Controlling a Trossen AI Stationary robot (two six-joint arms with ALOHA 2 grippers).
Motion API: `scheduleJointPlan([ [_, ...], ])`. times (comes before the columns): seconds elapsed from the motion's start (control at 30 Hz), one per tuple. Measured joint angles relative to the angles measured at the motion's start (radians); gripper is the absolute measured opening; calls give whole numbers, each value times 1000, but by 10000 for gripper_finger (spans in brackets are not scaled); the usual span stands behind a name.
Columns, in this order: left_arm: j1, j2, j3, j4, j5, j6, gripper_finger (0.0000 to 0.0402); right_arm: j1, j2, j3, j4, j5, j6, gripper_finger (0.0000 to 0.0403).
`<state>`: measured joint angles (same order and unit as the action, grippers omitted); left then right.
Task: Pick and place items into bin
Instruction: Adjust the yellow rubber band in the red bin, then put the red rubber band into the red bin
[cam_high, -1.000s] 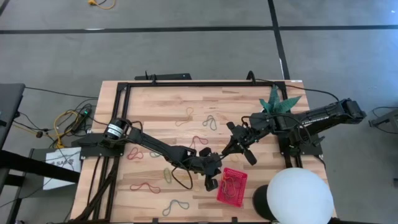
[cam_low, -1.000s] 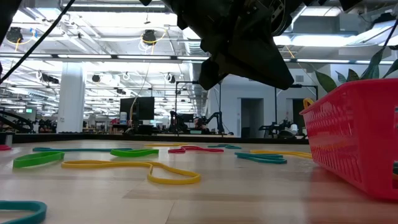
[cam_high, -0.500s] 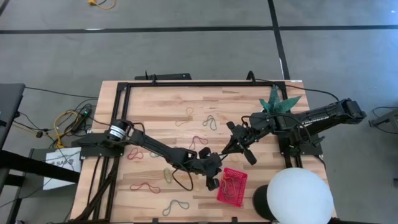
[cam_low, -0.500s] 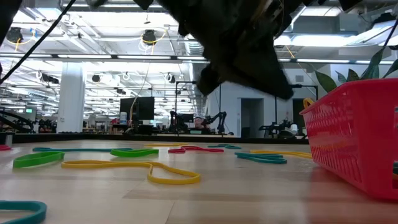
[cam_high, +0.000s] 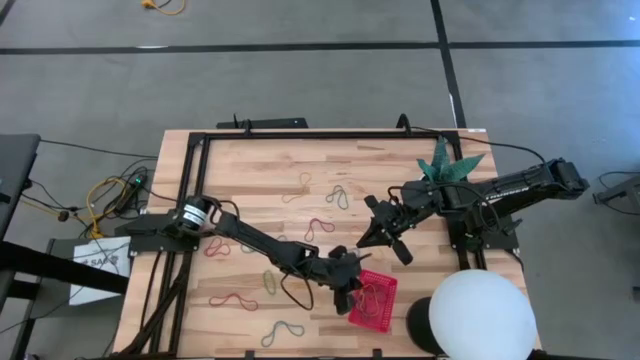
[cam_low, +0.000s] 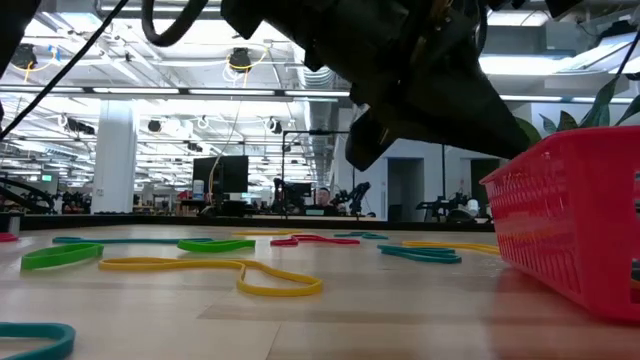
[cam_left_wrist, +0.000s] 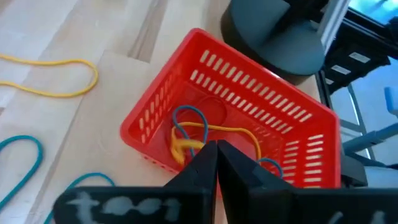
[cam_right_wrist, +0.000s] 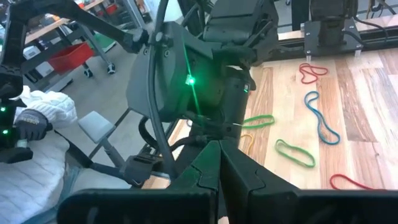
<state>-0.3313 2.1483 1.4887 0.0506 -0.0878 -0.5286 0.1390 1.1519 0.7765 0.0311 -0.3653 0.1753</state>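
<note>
The red mesh bin (cam_high: 373, 300) stands near the table's front edge, and blue and yellow bands (cam_left_wrist: 186, 134) lie inside it. My left gripper (cam_high: 347, 291) is shut and hovers at the bin's left rim (cam_left_wrist: 149, 102), its tips (cam_left_wrist: 216, 152) over the inside. My right gripper (cam_high: 365, 240) hangs shut above the table, behind the bin. Loose rubber bands lie flat on the wood: red (cam_high: 320, 228), grey-green (cam_high: 338, 197), yellow (cam_high: 297, 185), red (cam_high: 232, 300) and blue-green (cam_high: 283, 332). My left gripper comes slanting down from the table's left with its shut tips right beside the bunched end of the yellow band (cam_left_wrist: 181, 149) in the bin. I cannot tell whether they touch it.
A big white dome (cam_high: 480, 318) stands right of the bin and a green plant (cam_high: 448, 165) at the back right. Black frame rails (cam_high: 300, 134) border the table. In the low view, yellow (cam_low: 215, 270) and green (cam_low: 60, 256) bands lie left of the bin.
My left gripper has gone toward the bin, to the table's right and near edge, sinking a little and tipping its fingers up, more level. It has stayed shut. The bin and the loose bands have not moved.
</note>
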Motion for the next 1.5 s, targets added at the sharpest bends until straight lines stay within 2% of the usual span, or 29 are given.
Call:
scheduleJointPlan([
  [0.17,6,-4,44,-65,30,29,0,0,0,0,0,0,0,1],
  [0.33,20,-46,143,-341,-11,98,0,0,0,0,4,0,0,1],
  [0.57,16,-192,232,-860,-312,86,0,-5,0,0,7,8,15,1],
  [0.87,-14,-531,234,-1381,-691,-151,0,-4,0,0,-2,3,7,1],
  [0.97,-35,-610,163,-1462,-787,-271,0,-4,0,0,-2,3,36,1],
  [1.1,-61,-695,-47,-1445,-726,-414,7,-4,0,0,-2,3,29,1],
  [1.27,-93,-765,-365,-1263,-500,-477,36,-4,0,0,-1,3,28,1],
  [1.37,-106,-776,-496,-1187,-372,-489,57,-4,0,0,0,3,27,1],
  [1.5,-120,-776,-626,-1190,-300,-573,82,-4,0,0,0,3,27,1],
])
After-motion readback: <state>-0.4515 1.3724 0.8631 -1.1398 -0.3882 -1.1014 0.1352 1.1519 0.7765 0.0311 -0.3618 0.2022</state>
